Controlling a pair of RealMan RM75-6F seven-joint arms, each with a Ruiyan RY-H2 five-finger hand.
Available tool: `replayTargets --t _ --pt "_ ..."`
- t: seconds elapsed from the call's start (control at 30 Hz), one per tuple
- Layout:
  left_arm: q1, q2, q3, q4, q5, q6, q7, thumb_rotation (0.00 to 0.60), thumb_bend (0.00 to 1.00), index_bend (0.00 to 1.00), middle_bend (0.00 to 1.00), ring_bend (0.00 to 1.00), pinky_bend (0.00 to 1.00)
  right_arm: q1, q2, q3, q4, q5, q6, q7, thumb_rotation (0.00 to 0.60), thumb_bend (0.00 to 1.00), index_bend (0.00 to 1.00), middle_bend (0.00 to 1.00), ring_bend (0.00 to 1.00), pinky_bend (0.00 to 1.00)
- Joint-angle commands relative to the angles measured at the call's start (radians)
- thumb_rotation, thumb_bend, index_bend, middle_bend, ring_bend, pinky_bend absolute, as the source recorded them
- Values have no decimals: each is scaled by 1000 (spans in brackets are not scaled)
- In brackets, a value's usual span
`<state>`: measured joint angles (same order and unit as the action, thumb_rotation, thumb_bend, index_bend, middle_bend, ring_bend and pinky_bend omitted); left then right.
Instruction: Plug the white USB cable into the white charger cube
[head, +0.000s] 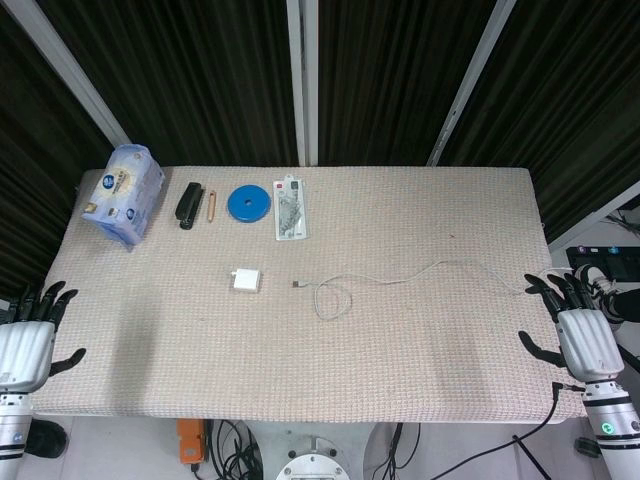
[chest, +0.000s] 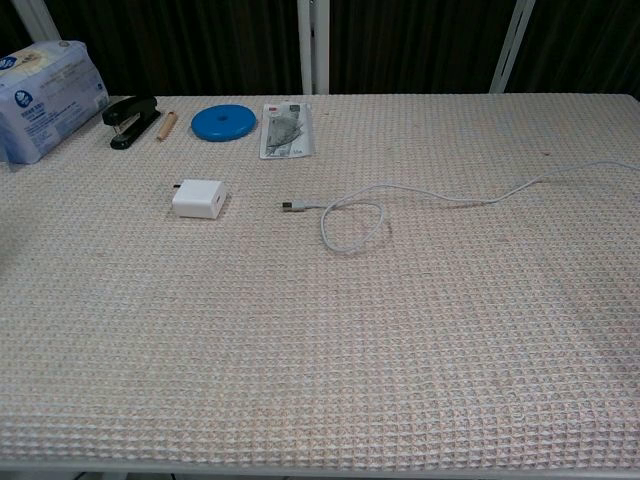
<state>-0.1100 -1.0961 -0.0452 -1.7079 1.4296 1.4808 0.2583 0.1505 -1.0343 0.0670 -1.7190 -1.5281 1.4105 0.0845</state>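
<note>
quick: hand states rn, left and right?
Left hand: open, fingers apart, holding nothing, at the table's near-left edge.
Right hand: open, fingers apart, holding nothing, at the near-right edge.

Head view: high above the near edge, looking steeply down, whole table (head: 450, 370) framed, dark curtain (head: 200, 70) behind. Chest view: lower, closer, facing forward across the cloth at a shallow angle. Shared: charger cube (head: 245, 280), USB cable (head: 400, 275), far-edge objects.
</note>
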Motion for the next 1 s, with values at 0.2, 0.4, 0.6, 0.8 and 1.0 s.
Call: replayTargets --t 0.2,0.4,0.6,0.8,1.0 --pt "-6 -3 -5 3 -9 -14 2 600 113 162 91 0 0 18 -3 5 -13 2 -21 -13 600 210 117 254 87 56" --pt "-9 -6 -8 1 -7 -17 4 600 113 162 91 0 0 73 3 25 -54 18 -96 -35 600 167 117 255 87 56" --pt "-16 -10 -11 2 4 -18 2 600 113 162 91 0 0 234 -31 112 -107 103 -280 -107 600 159 150 286 88 58" --pt "-16 -20 -1 5 31 -14 0 600 113 162 91 0 0 457 -199 228 -82 372 -467 -298 600 194 246 336 102 58" --pt "-8 -25 9 5 48 -2 3 600 113 163 91 0 0 658 -403 262 33 633 -523 -518 600 181 313 359 110 68"
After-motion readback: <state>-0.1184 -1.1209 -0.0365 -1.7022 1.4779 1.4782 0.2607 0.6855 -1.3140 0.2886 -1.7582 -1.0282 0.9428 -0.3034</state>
